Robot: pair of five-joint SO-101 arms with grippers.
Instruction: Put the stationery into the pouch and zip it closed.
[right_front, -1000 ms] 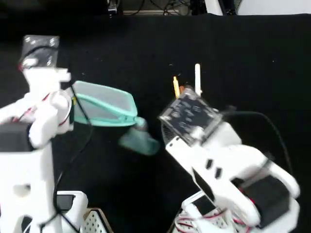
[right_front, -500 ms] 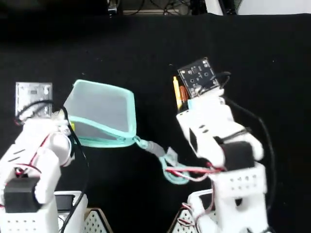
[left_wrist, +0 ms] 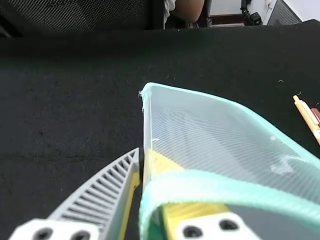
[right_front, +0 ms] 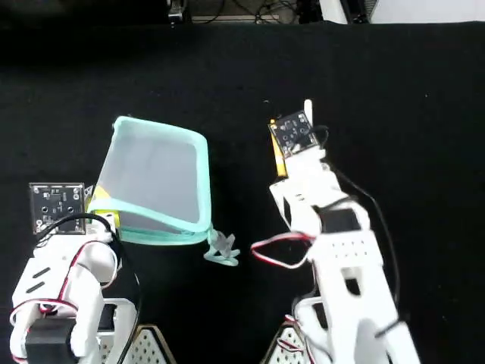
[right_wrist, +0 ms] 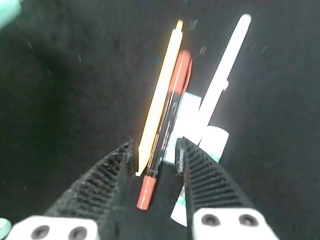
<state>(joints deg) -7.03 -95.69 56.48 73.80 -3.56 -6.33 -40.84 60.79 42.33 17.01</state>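
Just now the right gripper [right_wrist: 152, 150] swung from the pouch [right_front: 155, 178] to the pens [right_wrist: 160, 95], jaws apart astride them (first pickup likely next); the left gripper [left_wrist: 142, 170] kept the pouch rim pinched.

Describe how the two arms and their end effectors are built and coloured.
The left arm and right arm are white blocky shells with black motors, loose red wires and black cables. Each wrist carries a square circuit board. The left end effector has a pale ribbed finger; the right end effector has black ribbed fingers on white bases.
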